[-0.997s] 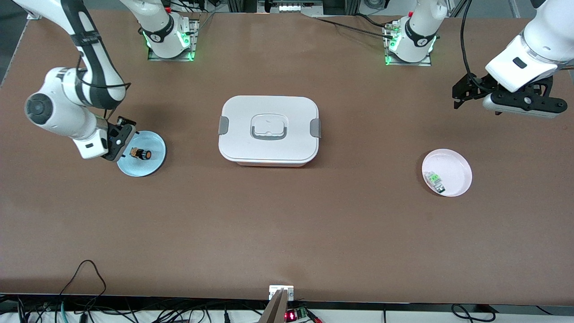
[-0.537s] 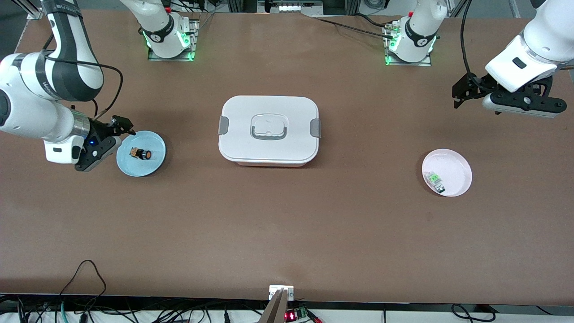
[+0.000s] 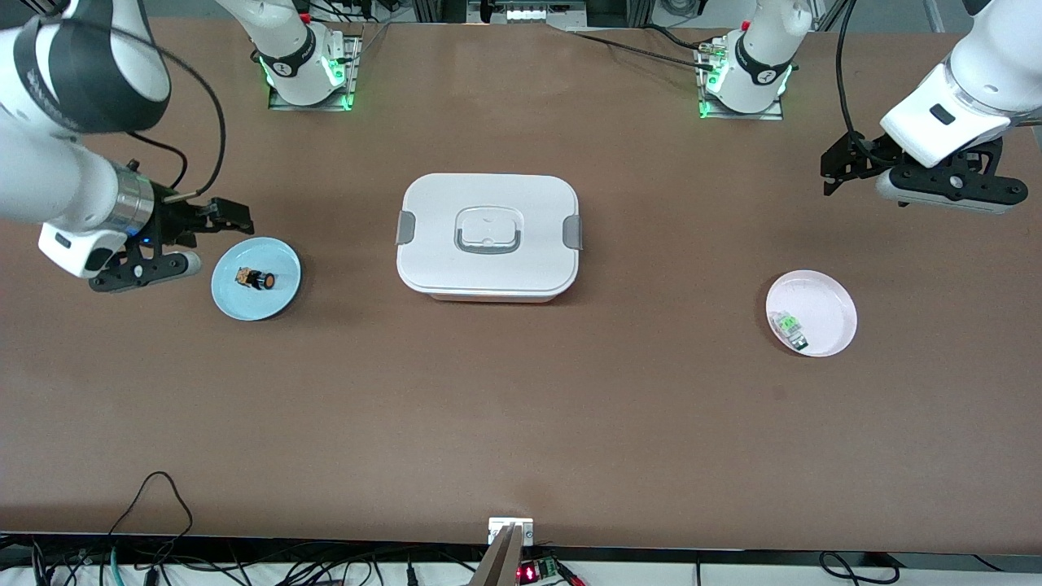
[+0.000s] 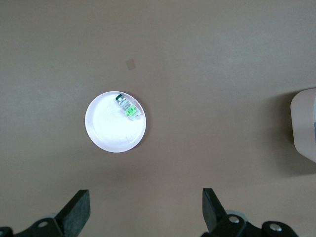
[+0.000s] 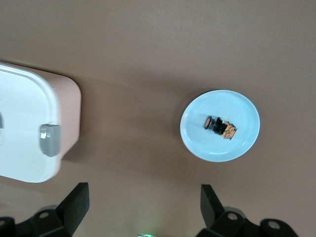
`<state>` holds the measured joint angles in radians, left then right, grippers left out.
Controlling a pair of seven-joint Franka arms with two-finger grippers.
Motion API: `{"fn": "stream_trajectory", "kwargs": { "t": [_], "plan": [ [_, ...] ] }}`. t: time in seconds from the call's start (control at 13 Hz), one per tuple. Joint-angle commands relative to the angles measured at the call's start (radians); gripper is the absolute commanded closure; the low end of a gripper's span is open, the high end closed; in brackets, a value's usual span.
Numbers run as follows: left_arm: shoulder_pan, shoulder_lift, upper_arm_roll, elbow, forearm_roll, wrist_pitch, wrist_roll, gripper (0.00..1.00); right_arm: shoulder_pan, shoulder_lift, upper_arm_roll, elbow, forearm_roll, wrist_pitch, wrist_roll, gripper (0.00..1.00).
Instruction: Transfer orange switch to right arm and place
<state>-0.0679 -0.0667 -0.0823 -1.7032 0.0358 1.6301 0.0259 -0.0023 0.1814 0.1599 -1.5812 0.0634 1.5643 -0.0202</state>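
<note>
A: Inventory, bench (image 3: 521,423), right arm's end: blue plate (image 3: 283,295) with the orange switch (image 3: 255,279) lying on it, black body, orange part. Unheld.

B: Right gripper (image 3: 175,240)?

A: Beside the blue plate, toward the right arm's end of the bench, jaws spread wide and empty. A second ago it stood over the plate's edge, almost on the switch; since then it has swung up and away, and the wrist has turned. The right wrist view shows the switch (image 5: 220,126) and its plate (image 5: 197,143) whole from above, well clear of the jaws.

B: Meaning for the task?

A: In my judgement the placing is done: switch set down on the plate, right arm retreating. Switch itself has not shifted over that second.

B: Left gripper (image 3: 920,175)?

A: Waiting aloft over bare bench at the left arm's end, jaws spread wide, nothing between them; unchanged. Its wrist view looks down on the pink plate (image 4: 106,136) carrying the green-and-clear component (image 4: 129,108).

B: Other items?

A: White lidded box (image 3: 488,236), mid-bench, grey clips at both ends, lid on. Pink plate (image 3: 830,313), nearer the front camera than the left gripper's spot. Neither has moved.
</note>
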Motion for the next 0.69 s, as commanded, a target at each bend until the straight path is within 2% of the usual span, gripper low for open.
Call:
{"fn": "stream_trajectory", "kwargs": {
  "t": [0.0, 0.08, 0.23, 0.38, 0.54, 0.61],
  "plan": [
    [0.002, 0.004, -0.002, 0.020, 0.012, -0.021, -0.007, 0.00, 0.027, 0.006, -0.010, 0.052, -0.132, -0.038, 0.048, 0.00],
    [0.002, 0.004, -0.002, 0.020, 0.012, -0.021, -0.007, 0.00, 0.025, 0.006, -0.013, 0.052, -0.210, -0.035, 0.046, 0.00],
    [0.004, 0.004, -0.002, 0.020, 0.012, -0.023, -0.006, 0.00, 0.025, -0.008, -0.075, 0.058, -0.254, -0.030, 0.046, 0.00],
    [0.004, 0.004, 0.001, 0.020, 0.012, -0.033, -0.006, 0.00, 0.024, -0.007, -0.134, 0.110, -0.225, -0.029, 0.049, 0.00],
    [0.004, 0.004, 0.006, 0.020, 0.012, -0.035, -0.006, 0.00, 0.021, -0.007, -0.163, 0.162, -0.114, -0.038, 0.059, 0.00],
    [0.004, 0.004, 0.006, 0.020, 0.012, -0.035, -0.006, 0.00, 0.022, -0.010, -0.180, 0.176, -0.108, -0.036, 0.057, 0.00]
  ]
}}
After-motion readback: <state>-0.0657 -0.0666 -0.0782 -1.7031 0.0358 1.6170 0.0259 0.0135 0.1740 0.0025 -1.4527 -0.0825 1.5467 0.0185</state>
